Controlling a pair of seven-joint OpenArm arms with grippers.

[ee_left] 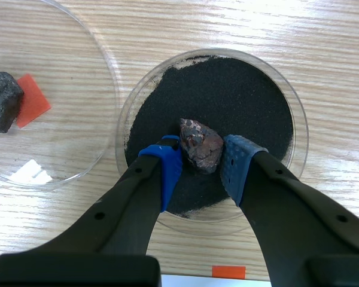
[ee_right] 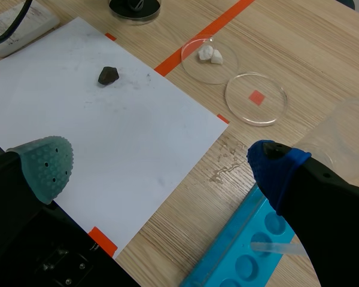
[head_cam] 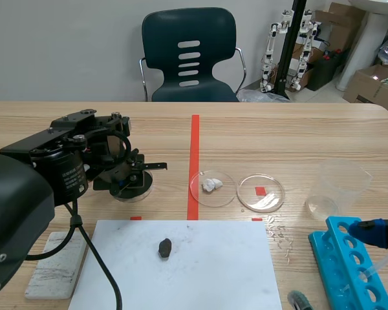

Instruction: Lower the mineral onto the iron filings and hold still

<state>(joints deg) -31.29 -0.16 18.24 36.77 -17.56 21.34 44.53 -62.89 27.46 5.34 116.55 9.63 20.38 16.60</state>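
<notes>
Mineral: one red-brown mineral (ee_left: 200,146) was down inside the filings dish. Its bottom looked to be resting on the black grains.
Left gripper: the left gripper (ee_left: 202,156) pinched the mineral between its two blue pads, one on each side.
Iron filings: the black iron filings (ee_left: 227,95) covered most of the dish floor.
Filings dish: the filings dish (ee_left: 123,128) was round and clear. It was one of four clear dishes.
Second dish: the second dish (ee_left: 107,72) sat just beside the filings dish, on the robot's left. It held one grey rock (ee_left: 1,101).
Third dish: the third dish (head_cam: 195,194) sat near the filings dish, on the robot's right. It held two white lumps (head_cam: 212,184).
Fourth dish: the fourth dish (head_cam: 271,205) was further right of the filings dish. Nothing was in it.
Paper: one white paper (head_cam: 213,271) lay nearer the robot than the filings dish. One dark rock (head_cam: 165,247) lay on it.
Cup: one clear cup (head_cam: 336,187) stood well apart from the filings dish, far to the right.
Rack: one blue rack (head_cam: 343,265) with round holes lay far right of the filings dish.
Right gripper: the right gripper (ee_right: 158,161) was far from the filings dish. Its fingers were spread wide and held nothing.
</notes>
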